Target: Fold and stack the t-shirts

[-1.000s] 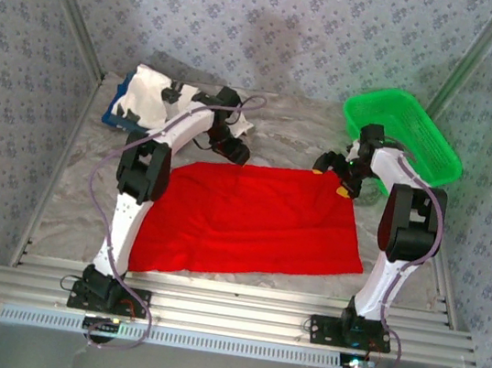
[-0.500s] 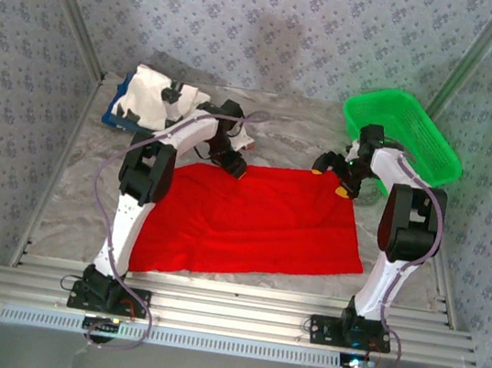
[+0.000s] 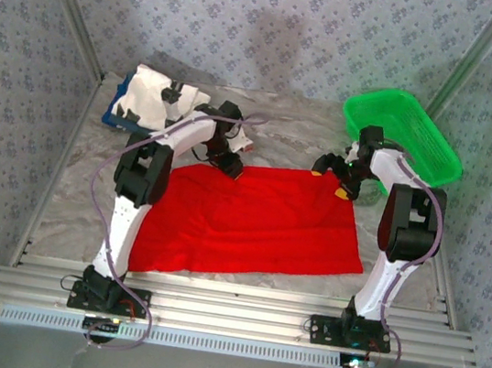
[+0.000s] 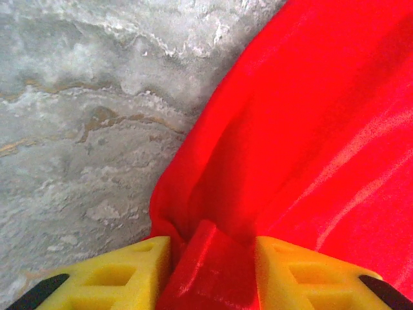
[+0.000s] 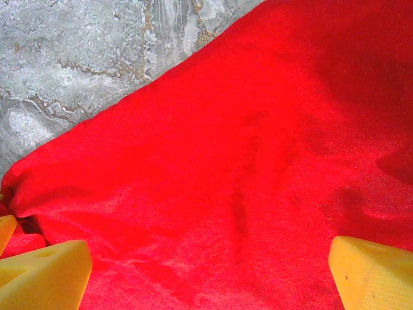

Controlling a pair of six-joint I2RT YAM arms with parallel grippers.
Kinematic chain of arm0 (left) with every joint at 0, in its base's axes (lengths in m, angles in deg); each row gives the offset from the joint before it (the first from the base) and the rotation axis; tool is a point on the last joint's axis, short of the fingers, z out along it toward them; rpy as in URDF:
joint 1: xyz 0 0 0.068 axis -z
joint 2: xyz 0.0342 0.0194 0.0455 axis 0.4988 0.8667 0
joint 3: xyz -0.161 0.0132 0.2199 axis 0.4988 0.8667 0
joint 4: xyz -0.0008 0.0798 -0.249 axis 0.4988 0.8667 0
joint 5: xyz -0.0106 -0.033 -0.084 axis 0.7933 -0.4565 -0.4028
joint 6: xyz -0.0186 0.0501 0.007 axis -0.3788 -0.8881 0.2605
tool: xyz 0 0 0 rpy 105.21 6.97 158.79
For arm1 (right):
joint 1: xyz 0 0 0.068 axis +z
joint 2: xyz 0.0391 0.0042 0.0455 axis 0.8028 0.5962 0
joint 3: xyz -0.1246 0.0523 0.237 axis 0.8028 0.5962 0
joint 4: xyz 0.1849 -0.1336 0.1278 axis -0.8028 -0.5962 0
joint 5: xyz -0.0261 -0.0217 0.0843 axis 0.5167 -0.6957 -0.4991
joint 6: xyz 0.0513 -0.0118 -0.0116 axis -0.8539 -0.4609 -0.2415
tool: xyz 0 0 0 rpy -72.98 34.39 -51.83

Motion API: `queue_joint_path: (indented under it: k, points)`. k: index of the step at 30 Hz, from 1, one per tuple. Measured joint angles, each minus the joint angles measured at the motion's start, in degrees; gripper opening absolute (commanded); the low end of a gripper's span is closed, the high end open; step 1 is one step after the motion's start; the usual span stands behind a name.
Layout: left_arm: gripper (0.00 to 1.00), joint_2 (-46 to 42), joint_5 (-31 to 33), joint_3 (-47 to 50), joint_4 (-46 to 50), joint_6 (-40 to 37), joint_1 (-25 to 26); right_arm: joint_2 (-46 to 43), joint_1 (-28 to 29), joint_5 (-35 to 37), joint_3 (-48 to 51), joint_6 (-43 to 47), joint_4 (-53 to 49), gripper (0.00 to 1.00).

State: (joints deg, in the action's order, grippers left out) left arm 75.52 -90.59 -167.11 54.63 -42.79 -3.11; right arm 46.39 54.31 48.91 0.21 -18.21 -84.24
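Note:
The red t-shirt [image 3: 250, 222] lies spread flat in the middle of the table, plain side up. My left gripper [image 3: 230, 168] is down at its far left corner. In the left wrist view the yellow fingers [image 4: 116, 278] straddle a raised fold of the red t-shirt [image 4: 310, 129], and my left gripper [image 4: 210, 271] is closing on it. My right gripper [image 3: 332, 180] sits at the far right corner. There it stands open, its wide-set yellow fingers [image 5: 45, 278] resting over the flat red t-shirt [image 5: 245, 161]. The white t-shirt [image 3: 153, 96] with black marks lies crumpled at the back left.
A green mesh basket [image 3: 402, 133] stands at the back right, just beyond the right arm. A blue tray [image 3: 116, 111] lies under the white t-shirt at the back left. Bare grey marbled tabletop [image 4: 77, 116] borders the red cloth's far edge.
My left gripper has moved down and slightly toward the front onto the red t-shirt's far left corner, and its jaws have narrowed onto a fold of cloth. The right arm has not moved.

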Motion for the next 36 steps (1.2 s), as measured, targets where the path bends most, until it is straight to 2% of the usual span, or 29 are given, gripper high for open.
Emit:
queue_joint_path:
  k: [16, 19, 23, 29, 36]
  points:
    - [0.24, -4.33, -1.09, 4.0, -0.44, 0.42, 0.0, 0.0, 0.0, -0.07, 0.96, 0.0, 0.0, 0.97]
    - [0.18, -4.44, -1.09, 5.01, -0.5, 0.46, 0.0, 0.0, 0.0, -0.44, 0.96, -0.02, 0.02, 0.97]
    - [0.04, -4.76, -0.92, 5.2, -0.94, 0.79, 0.0, 0.0, 0.0, -0.46, 0.98, -0.02, 0.28, 0.96]
    - [0.0, -7.76, -0.9, 5.73, -2.62, 2.23, -0.2, -0.02, 0.0, -0.46, 1.2, -0.07, 0.44, 0.97]
    - [0.0, -13.33, -1.75, 6.67, -5.38, 4.59, -2.23, -0.02, 0.31, -0.44, 1.84, -0.26, 0.66, 0.96]
